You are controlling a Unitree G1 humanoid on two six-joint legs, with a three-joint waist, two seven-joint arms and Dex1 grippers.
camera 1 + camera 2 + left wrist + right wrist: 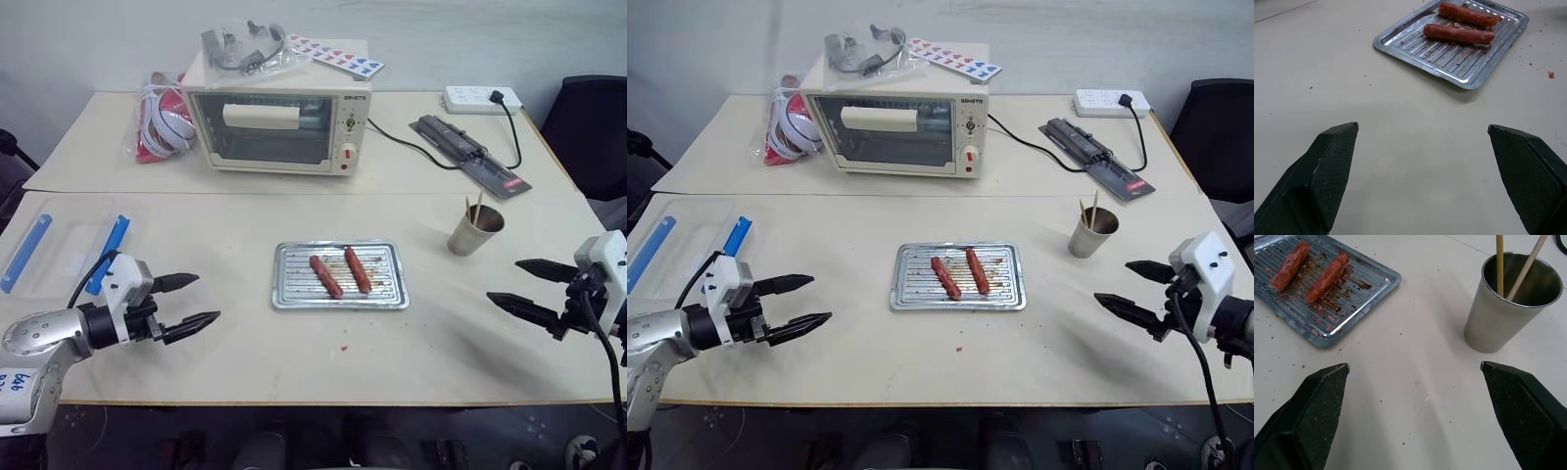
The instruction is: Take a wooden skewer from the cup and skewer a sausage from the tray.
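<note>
The silvery ribbed tray [289, 294] lies at the table's middle with two reddish-brown sausages [326, 276] side by side on it. To its right stands the small tapered cup [474, 233] with two thin wooden skewers [474, 210] sticking up out of it. My left gripper [208, 298] hovers open over the table left of the tray, pointing toward it. Near the table's right edge my right gripper [504, 280] is open just below the cup and points left. The right wrist view has the cup [1498, 318] and tray [1322, 328] ahead of the spread fingers.
A cream toaster oven [279, 122] with clutter on top stands at the back centre. A clear plastic box with blue clips [59, 250] lies at the left edge. A power strip [480, 98] and a black flat device [470, 155] lie back right.
</note>
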